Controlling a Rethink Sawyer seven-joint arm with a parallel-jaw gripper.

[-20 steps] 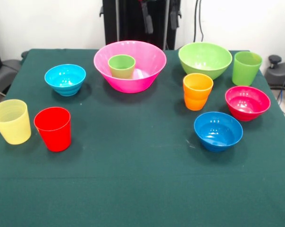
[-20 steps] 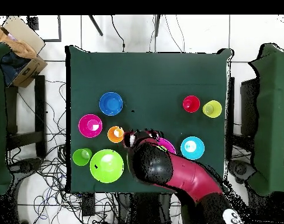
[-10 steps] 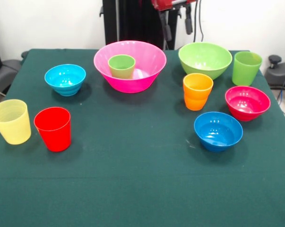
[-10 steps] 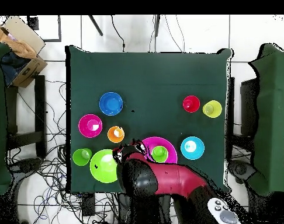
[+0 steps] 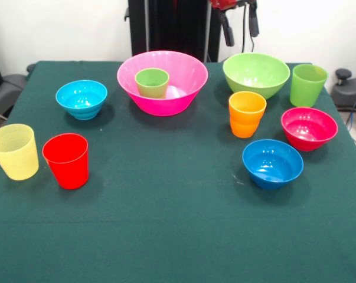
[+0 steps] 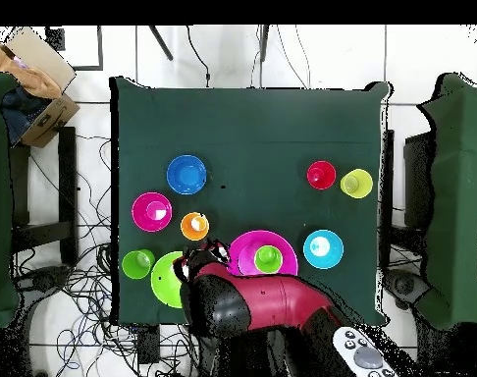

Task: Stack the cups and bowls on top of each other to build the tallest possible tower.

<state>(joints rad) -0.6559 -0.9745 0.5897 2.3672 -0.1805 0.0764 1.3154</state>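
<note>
The large pink bowl [image 5: 166, 104] stands at the back centre with the small green cup [image 5: 152, 82] upright inside it. My gripper [image 5: 239, 26] hangs open and empty above the lime green bowl [image 5: 256, 73]. The orange cup [image 5: 247, 113], taller lime green cup [image 5: 308, 84], magenta bowl [image 5: 309, 127] and darker blue bowl [image 5: 273, 162] stand on the right. The light blue bowl [image 5: 81, 98], red cup [image 5: 66, 160] and pale yellow cup [image 5: 13, 151] stand on the left. In the overhead view my arm [image 6: 247, 306] covers part of the lime green bowl [image 6: 164, 283].
All things stand on a dark green tablecloth [image 5: 166, 230]. The robot's black pedestal [image 5: 166, 26] rises behind the pink bowl. Cables and a cardboard box [image 6: 31, 74] lie on the floor around the table.
My gripper has swung rightward in the front view, from above the pink bowl to above the lime green bowl. No cup or bowl has moved.
</note>
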